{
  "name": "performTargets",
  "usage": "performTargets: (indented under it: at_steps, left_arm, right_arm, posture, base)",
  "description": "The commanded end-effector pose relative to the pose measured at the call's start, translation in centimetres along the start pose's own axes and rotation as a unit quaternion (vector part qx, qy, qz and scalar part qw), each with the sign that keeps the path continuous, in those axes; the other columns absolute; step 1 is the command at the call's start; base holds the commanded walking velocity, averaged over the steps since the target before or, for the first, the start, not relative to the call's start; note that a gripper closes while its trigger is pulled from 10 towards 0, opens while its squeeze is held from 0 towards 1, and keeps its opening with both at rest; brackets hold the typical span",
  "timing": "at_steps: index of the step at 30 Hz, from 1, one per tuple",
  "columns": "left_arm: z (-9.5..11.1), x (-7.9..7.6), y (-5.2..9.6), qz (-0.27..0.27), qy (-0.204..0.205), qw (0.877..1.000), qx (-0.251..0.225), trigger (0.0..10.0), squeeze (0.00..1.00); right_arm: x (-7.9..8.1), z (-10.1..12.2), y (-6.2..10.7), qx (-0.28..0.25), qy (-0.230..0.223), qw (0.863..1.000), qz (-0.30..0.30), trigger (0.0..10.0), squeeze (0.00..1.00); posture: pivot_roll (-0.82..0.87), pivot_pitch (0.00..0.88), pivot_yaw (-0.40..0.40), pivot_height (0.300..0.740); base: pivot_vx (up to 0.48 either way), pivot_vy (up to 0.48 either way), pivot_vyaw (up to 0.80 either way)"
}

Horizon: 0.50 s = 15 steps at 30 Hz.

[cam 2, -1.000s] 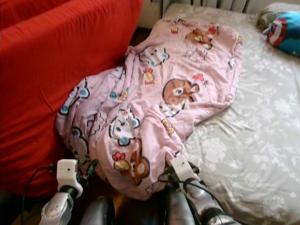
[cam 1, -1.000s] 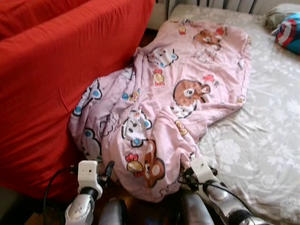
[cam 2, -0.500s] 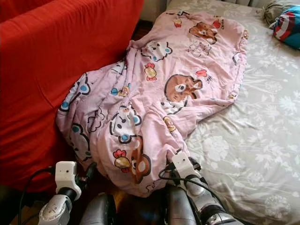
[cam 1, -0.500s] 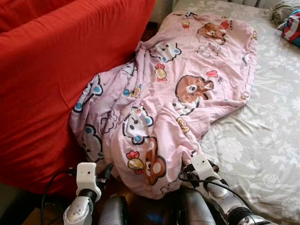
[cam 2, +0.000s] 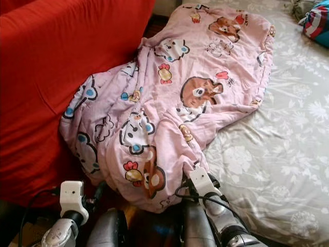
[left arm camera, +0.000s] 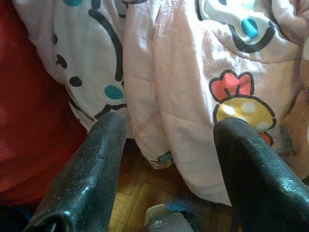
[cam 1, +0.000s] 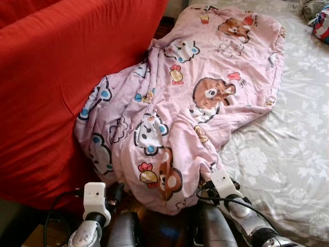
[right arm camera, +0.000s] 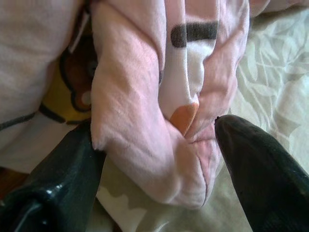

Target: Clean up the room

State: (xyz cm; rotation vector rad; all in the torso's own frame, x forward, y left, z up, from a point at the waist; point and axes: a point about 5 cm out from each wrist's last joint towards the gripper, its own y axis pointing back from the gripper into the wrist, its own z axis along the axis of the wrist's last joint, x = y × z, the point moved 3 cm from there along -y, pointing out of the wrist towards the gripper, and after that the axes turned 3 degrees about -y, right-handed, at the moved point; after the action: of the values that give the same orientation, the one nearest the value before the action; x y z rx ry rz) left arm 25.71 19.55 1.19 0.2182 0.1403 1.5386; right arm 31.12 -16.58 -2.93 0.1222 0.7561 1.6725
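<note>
A bed (cam 1: 288,154) with a grey floral sheet carries a pink cartoon-print quilt (cam 1: 200,98), which lies crumpled across it and spills over the bed's edge down toward the wooden floor (left arm camera: 130,203), pressed against a red-covered sofa (cam 1: 51,92). Near the bed's far corner lies a red, white and blue cushion (cam 1: 321,23).

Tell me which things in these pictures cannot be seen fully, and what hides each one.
- Floor under the blanket: hidden by its hanging end, head views.
- Small pale object on the wood floor: cut by the frame edge, left wrist view; cannot identify.
- Striped cushion: cut by the frame edge.
- Right hand: open around a blanket fold; whether the fingers touch it is unclear.
- Left hand: open, short of the blanket.
</note>
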Motion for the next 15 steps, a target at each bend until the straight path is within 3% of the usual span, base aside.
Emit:
performTargets:
  at_steps: [1, 2, 3, 15]
  left_arm:
    - [-0.7, 0.1, 0.6, 0.002, 0.0, 1.0, 0.015, 10.0, 0.0]
    - [-0.7, 0.1, 0.7, 0.002, 0.0, 1.0, 0.016, 10.0, 0.0]
    - [-0.7, 0.1, 0.7, 0.002, 0.0, 1.0, 0.017, 10.0, 0.0]
    - [-0.9, 0.1, 1.1, 0.006, 0.0, 1.0, 0.025, 10.0, 0.0]
  right_arm:
    - [0.7, -0.2, 0.1, -0.004, 0.001, 1.0, 0.014, 10.0, 0.0]
    - [0.8, 0.1, 0.1, -0.011, 0.005, 1.0, 0.017, 3.9, 0.0]
    - [1.0, 0.3, 0.1, -0.017, 0.008, 1.0, 0.022, 0.0, 0.0]
    - [2.4, 0.1, 0.2, -0.02, 0.037, 0.998, 0.039, 0.0, 0.0]
  posture:
    - [0.02, 0.293, 0.018, 0.637]
    - [0.03, 0.296, 0.017, 0.637]
    - [0.03, 0.296, 0.017, 0.637]
    - [0.03, 0.304, 0.015, 0.637]
  base:
    - [0.0, 0.0, 0.0]
    - [0.0, 0.0, 0.0]
    - [0.0, 0.0, 0.0]
    - [0.0, 0.0, 0.0]
